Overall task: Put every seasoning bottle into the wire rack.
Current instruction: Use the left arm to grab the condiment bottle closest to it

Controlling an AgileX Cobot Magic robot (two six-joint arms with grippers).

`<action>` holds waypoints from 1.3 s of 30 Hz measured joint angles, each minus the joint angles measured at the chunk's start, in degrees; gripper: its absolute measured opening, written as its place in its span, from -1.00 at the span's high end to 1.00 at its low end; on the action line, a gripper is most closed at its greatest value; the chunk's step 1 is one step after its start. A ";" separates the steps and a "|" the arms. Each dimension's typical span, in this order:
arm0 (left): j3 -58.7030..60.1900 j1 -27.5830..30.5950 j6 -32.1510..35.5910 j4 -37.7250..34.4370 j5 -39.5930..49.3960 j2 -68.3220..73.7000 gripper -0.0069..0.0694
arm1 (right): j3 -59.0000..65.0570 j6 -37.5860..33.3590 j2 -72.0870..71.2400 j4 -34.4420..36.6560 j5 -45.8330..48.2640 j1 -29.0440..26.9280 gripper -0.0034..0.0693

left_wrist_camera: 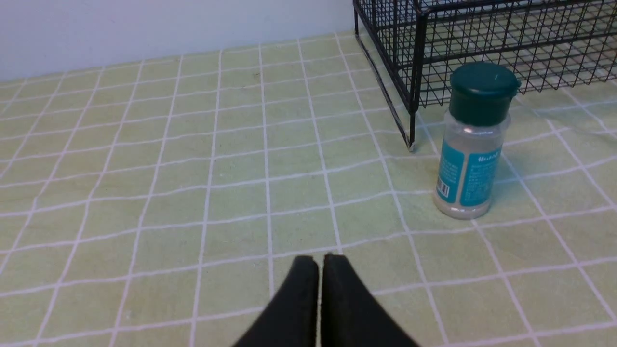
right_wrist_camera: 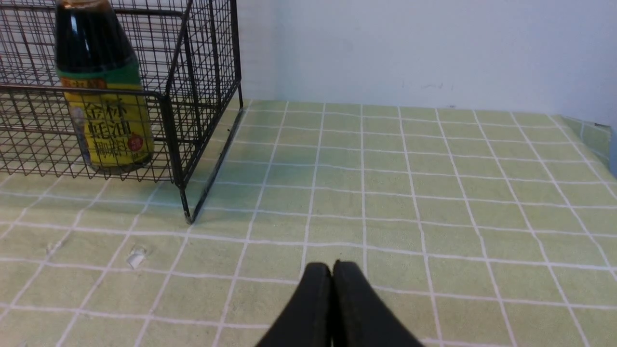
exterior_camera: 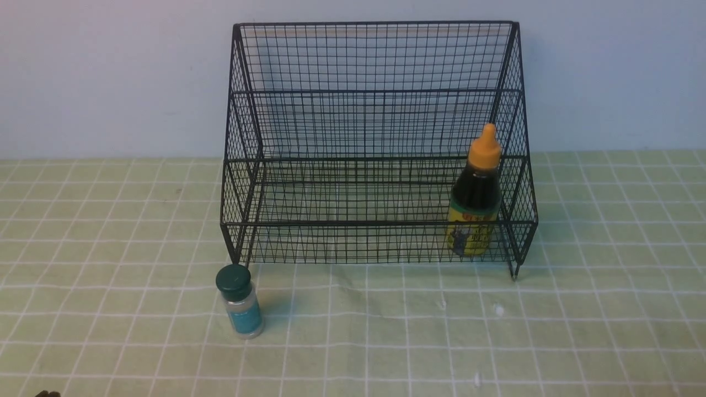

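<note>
Left gripper (left_wrist_camera: 320, 260): pressed together, empty; I see the short clear green-lidded jar (left_wrist_camera: 470, 144) ahead, on green checked cloth (left_wrist_camera: 144, 193).
Right gripper (right_wrist_camera: 332, 267): pressed together, empty; orange-capped dark-liquid bottle (exterior_camera: 475, 193) ahead, inside black wire-mesh rack (exterior_camera: 358, 223).

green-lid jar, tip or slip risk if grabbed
The short jar stands upright on a small base, so a push near its green lid could tip it. Its smooth wall may slip; round, it likely rolls if toppled.

front: raised, facing wire rack (exterior_camera: 375, 91) | wrists: low, close, each sharing one rack corner
</note>
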 joint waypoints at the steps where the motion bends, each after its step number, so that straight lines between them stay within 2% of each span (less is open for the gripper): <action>1: 0.00 0.00 -0.93 -0.92 -1.31 0.00 0.83 | 0.00 0.00 0.00 0.00 0.00 0.00 0.95; 9: 0.00 0.00 -6.23 -16.36 -13.53 0.00 0.83 | 0.00 0.00 0.00 0.00 0.02 0.00 0.95; 15: 0.00 0.00 -6.47 -19.05 -23.43 0.00 0.83 | 0.00 0.00 0.00 0.00 0.02 0.00 0.95; 17: -0.69 0.00 -6.75 -19.21 -23.53 0.00 0.83 | 0.00 0.00 0.00 0.00 0.02 0.00 0.95; 20: -6.75 0.00 -6.89 -19.33 -18.41 0.83 0.83 | 0.00 0.00 0.00 0.00 0.07 0.00 0.95; 23: -14.71 0.00 -5.00 -18.43 -9.55 5.20 0.83 | 0.00 0.00 0.00 0.00 0.08 0.00 0.95; 28: -32.65 0.00 -2.16 -17.34 18.04 26.78 0.83 | 0.00 0.00 0.00 0.00 0.13 0.00 0.95; 31: -40.84 0.00 0.03 -16.87 29.93 38.29 0.83 | 0.00 0.00 0.00 0.00 0.13 0.00 0.95; 34: -47.72 0.00 3.37 -15.49 37.30 49.56 0.83 | 0.00 0.00 0.00 0.00 0.13 0.00 0.95; 39: -57.29 -0.42 5.23 -13.54 43.81 64.82 0.83 | 0.00 0.00 0.00 0.00 0.13 0.00 0.95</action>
